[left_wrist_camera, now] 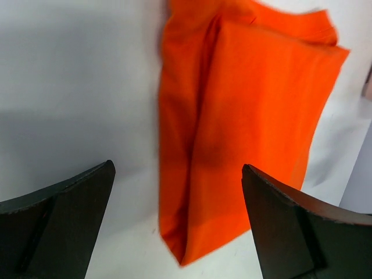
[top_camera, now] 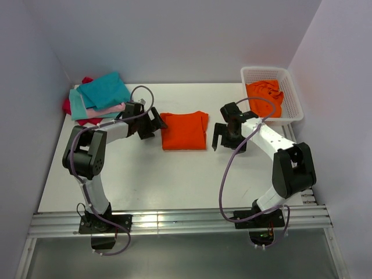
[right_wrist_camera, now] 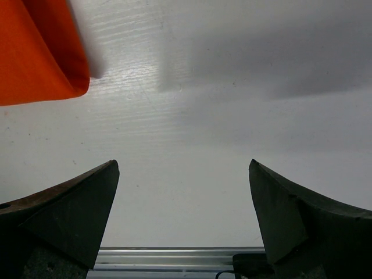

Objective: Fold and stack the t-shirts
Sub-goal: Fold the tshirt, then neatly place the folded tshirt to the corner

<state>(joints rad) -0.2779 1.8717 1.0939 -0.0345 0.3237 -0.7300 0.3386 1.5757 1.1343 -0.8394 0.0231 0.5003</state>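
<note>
A folded bright orange t-shirt (top_camera: 183,131) lies flat in the middle of the table. My left gripper (top_camera: 152,123) hovers just off its left edge, open and holding nothing. In the left wrist view the folded tee (left_wrist_camera: 250,116) fills the space ahead of the open gripper (left_wrist_camera: 177,165). My right gripper (top_camera: 224,138) stands open to the right of the shirt, apart from it. The right wrist view shows only a corner of the orange tee (right_wrist_camera: 40,52) at the upper left, with bare table between the open gripper (right_wrist_camera: 183,163) fingers. Folded teal, pale pink and crimson t-shirts (top_camera: 99,96) are stacked at the back left.
A white lattice basket (top_camera: 290,87) stands at the back right with a crumpled orange t-shirt (top_camera: 264,96) inside. White walls enclose the table on three sides. A metal rail (right_wrist_camera: 174,253) runs along the near edge by the arm bases.
</note>
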